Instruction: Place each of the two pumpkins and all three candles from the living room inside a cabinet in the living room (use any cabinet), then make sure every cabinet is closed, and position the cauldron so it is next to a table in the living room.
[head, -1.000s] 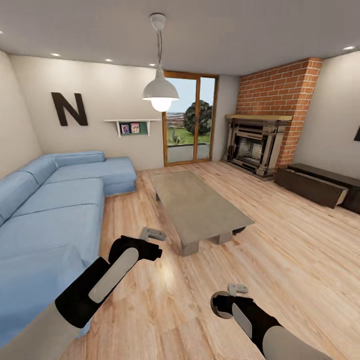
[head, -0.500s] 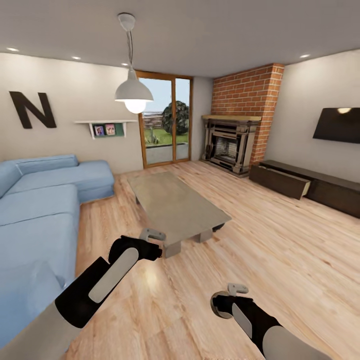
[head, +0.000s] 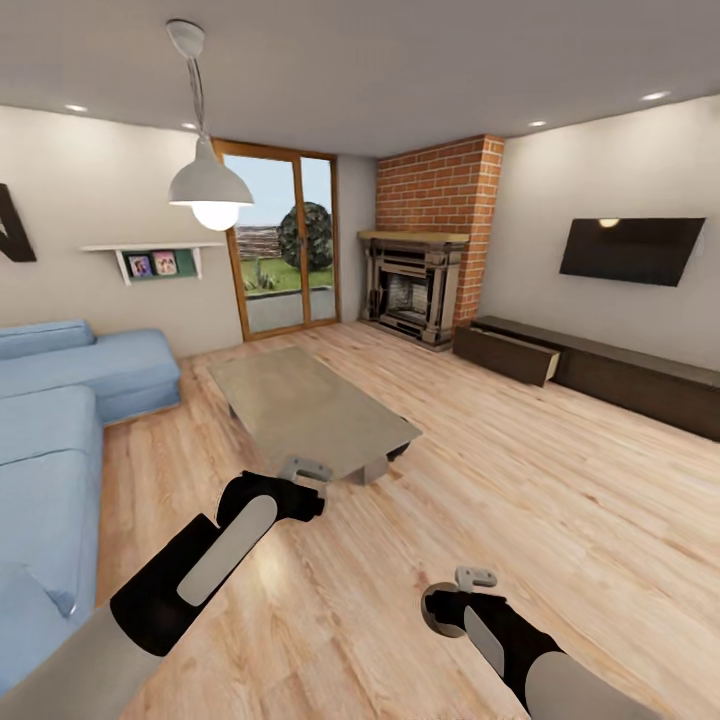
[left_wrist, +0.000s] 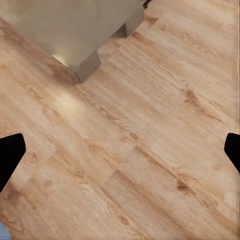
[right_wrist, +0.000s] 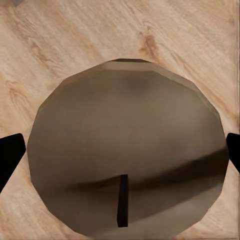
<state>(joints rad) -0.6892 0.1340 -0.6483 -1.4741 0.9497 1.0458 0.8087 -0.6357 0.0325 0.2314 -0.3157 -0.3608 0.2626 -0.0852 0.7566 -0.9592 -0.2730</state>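
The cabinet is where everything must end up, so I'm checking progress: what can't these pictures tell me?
- Open drawer of the cabinet, head view: its inside is hidden behind its own front panel.
- Cabinet's far end, head view: cut off by the picture's edge.
- Candle, right wrist view: whether the right gripper presses it cannot be told.

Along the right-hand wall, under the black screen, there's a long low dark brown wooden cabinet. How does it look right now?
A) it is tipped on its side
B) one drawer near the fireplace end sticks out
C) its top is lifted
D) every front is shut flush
B: on the long low dark brown wooden cabinet, the drawer nearest the brick fireplace stands pulled out, its pale end showing.
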